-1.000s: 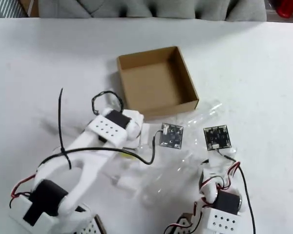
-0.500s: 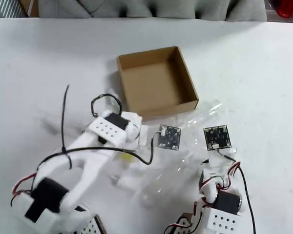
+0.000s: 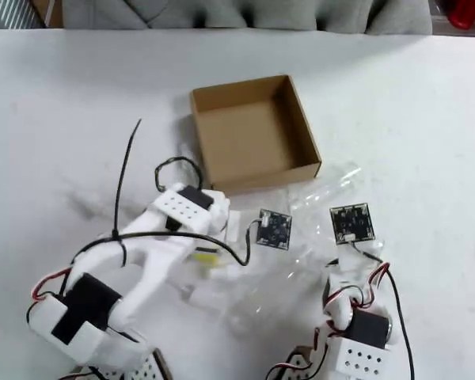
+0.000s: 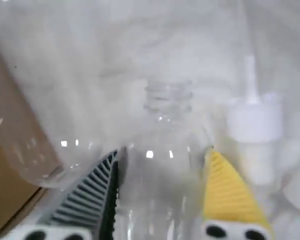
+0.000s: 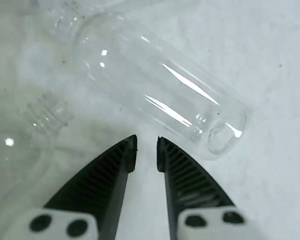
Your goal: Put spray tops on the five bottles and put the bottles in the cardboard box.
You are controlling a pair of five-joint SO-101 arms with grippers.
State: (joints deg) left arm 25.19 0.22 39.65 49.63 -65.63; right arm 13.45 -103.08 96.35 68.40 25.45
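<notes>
High view vs 1 s ago: left arm (image 3: pixel 154 257) has swung a bit. Its black cable tie (image 3: pixel 125 174) now tips further toward the cardboard box (image 3: pixel 245 138), and its wrist camera board (image 3: pixel 273 229) sits slightly nearer the table's near edge. Right arm (image 3: pixel 355 321) and box are where they were.

Counts from above: 2 arms, 1 box, on the white table (image 3: pixel 63 95). Clear bottles lie clustered betw. the arms, near the box's front wall; their exact no. can't be told from here.

Left wrist view: 2 bottles, 1 spray top (image 4: pixel 254 132).
- Left gripper (image 4: pixel 162 155) holds the upright-looking bottle (image 4: pixel 165 170) by its shoulder, black finger on 1 side, yellow on the other, threaded neck bare.
- 2nd bottle (image 4: pixel 32 150) lies next to the box.
- Spray top is just beside the yellow finger.

Right wrist view: 3 bottles.
- Large bottle (image 5: pixel 160 85) lies on its side.
- Bottle neck (image 5: pixel 47 117) shows to 1 side.
- Part of a 3rd bottle (image 5: pixel 90 7) shows at the edge.
- Right gripper (image 5: pixel 146 145) has its fingers a narrow gap apart over bare table, just short of the large bottle.
</notes>
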